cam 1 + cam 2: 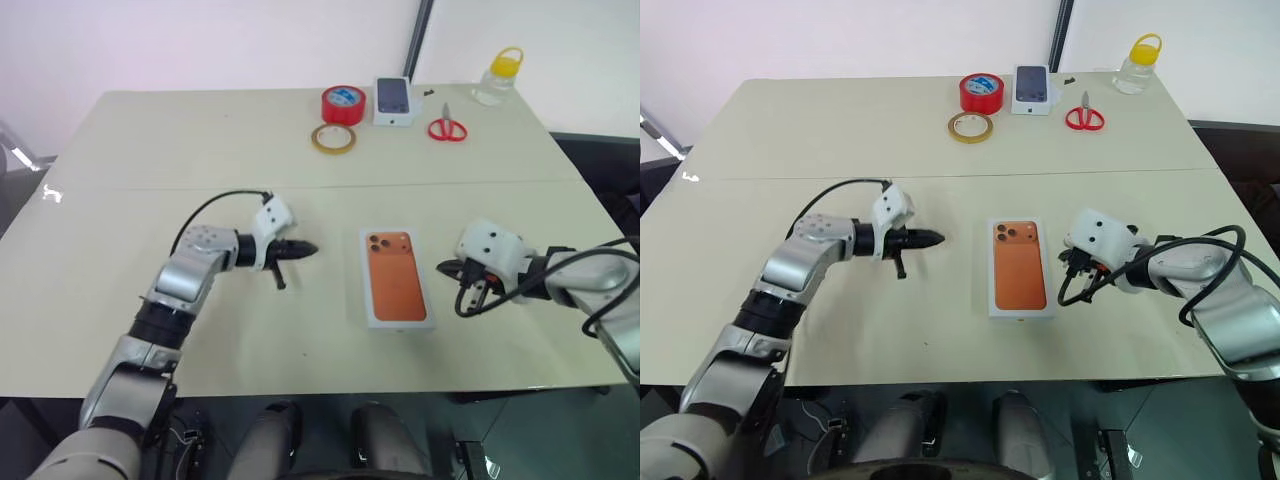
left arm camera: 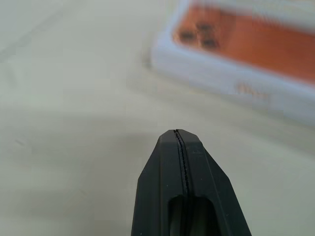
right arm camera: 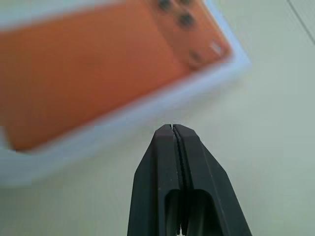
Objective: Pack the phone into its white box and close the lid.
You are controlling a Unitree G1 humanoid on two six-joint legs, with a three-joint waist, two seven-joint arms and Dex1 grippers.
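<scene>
Left eye view. I saw the white box (image 1: 398, 278) on the tabletop (image 1: 150, 150) between my two claws, an orange phone face uppermost; I judged this the pictured lid (image 1: 398, 285) seated on the box rather than the phone itself, though I could not be certain. The left claw (image 1: 305, 249) pointed at it from well to its left, the right claw (image 1: 447, 268) sat just beside its right edge.

Right eye view. Bare tabletop surrounded the box; the tape rolls (image 1: 980, 92), small white box (image 1: 1033, 88) and scissors (image 1: 1085, 117) lay far beyond both claws. The near table edge lay in front of the box.

Left wrist view. My left claw was fully shut, empty, the box ahead and apart.

Right wrist view. My right claw was shut, empty, close to the box wall. I judged a careless nudge could skid the box or unseat the lid.
</scene>
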